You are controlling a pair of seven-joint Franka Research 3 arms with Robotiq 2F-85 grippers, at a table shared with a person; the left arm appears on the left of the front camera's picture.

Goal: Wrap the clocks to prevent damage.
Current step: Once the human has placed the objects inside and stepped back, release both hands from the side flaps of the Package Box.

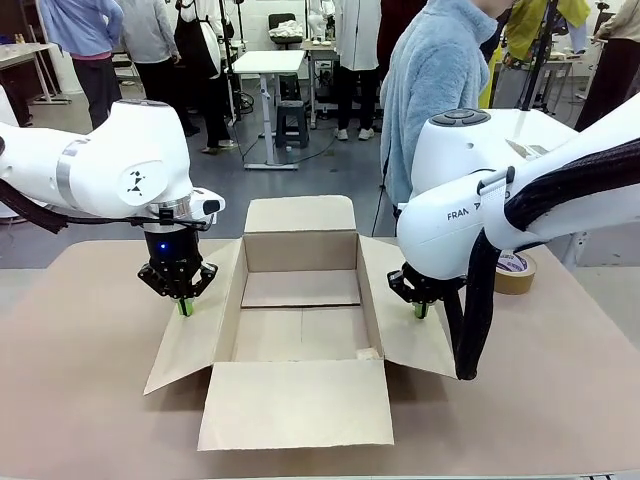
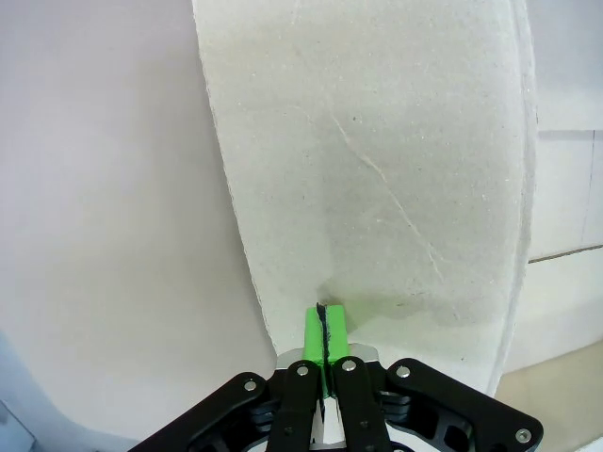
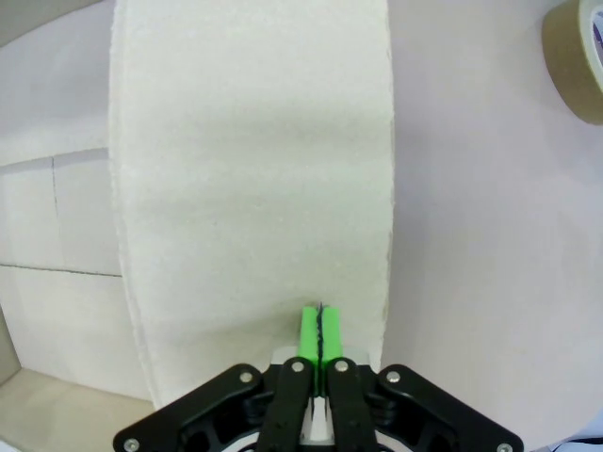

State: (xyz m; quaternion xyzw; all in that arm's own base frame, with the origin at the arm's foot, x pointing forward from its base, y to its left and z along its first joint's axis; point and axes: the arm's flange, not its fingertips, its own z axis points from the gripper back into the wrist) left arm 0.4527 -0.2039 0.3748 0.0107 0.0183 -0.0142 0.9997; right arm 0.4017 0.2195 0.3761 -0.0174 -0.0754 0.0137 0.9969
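Note:
The bubble-wrapped bundle of clocks is out of view. An open brown cardboard box stands mid-table with its flaps spread outward. My left gripper is shut, its green tips pressing down on the box's left flap; the left wrist view has the gripper touching the left flap near its edge. My right gripper is also shut, tips resting on the right flap; in the right wrist view the gripper meets the right flap. Nothing is held between either pair of pads.
A brown tape roll lies on the table behind my right arm, also at the corner of the right wrist view as the tape roll. A person in a light blue fleece stands at the far side. The box's front flap lies flat toward me.

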